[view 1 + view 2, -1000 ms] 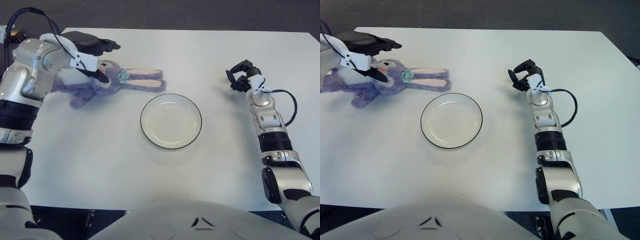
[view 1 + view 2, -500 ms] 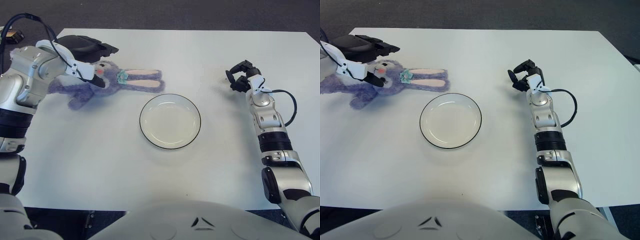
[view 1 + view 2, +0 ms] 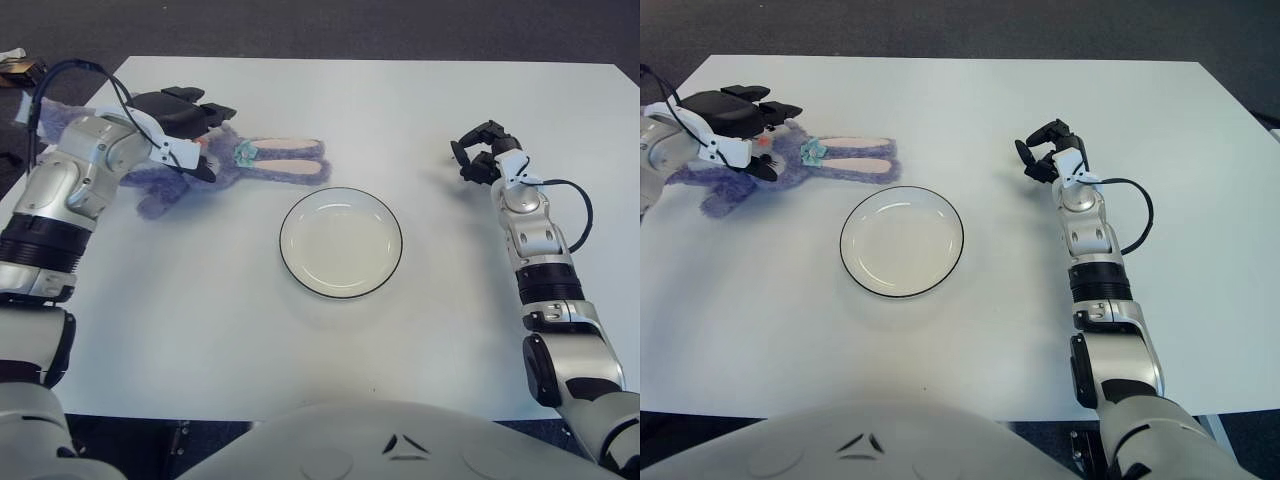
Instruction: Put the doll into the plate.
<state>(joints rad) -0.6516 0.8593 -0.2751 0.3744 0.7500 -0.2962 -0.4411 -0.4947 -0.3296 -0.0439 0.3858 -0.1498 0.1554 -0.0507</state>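
Note:
A purple plush rabbit doll (image 3: 235,163) lies on the white table at the far left, its long pink-lined ears (image 3: 290,160) stretched toward the right. A white plate (image 3: 341,242) with a dark rim sits in the middle, to the right of and nearer than the doll. My left hand (image 3: 192,128) hovers over the doll's head and body, fingers spread around it without a closed grasp. My right hand (image 3: 481,150) shows at the right of the plate, fingers curled, holding nothing.
The white table (image 3: 250,330) spreads bare around the plate. Dark floor lies beyond its far edge (image 3: 370,62). A black cable (image 3: 580,215) loops off my right forearm.
My left hand has come down and nearer over the doll's head. The doll, plate and right hand have not moved.

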